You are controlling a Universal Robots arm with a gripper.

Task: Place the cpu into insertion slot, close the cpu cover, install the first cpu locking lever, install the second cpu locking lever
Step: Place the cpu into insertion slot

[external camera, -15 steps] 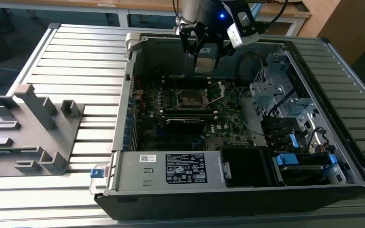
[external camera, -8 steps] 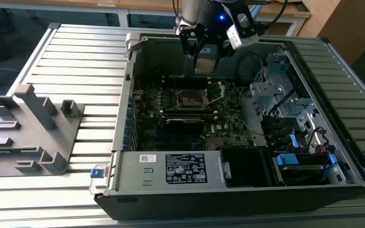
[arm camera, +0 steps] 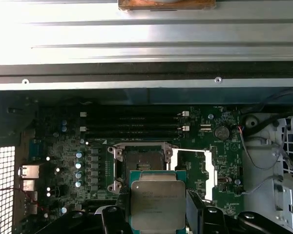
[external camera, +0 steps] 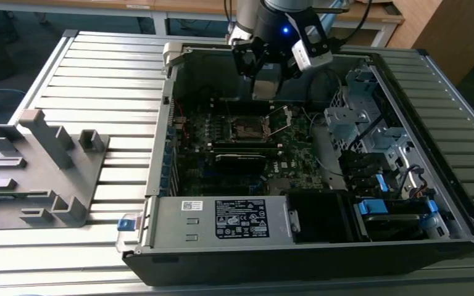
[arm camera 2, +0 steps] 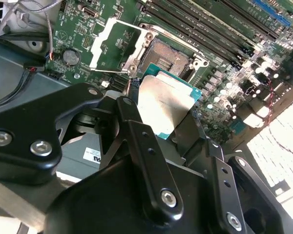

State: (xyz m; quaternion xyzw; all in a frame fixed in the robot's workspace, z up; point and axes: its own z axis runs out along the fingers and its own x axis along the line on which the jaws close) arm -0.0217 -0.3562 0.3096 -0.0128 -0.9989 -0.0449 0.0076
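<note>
Tool (external camera: 263, 85) grips cpu (arm camera: 157, 204) above insertion slot (arm camera: 142, 163).

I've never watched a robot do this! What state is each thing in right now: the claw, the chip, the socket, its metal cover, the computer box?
gripper: shut on the chip, above the board.
chip: held in the gripper, not yet in the socket.
socket: empty.
socket cover: swung open to one side.
computer case: lying flat, open on top.
</note>
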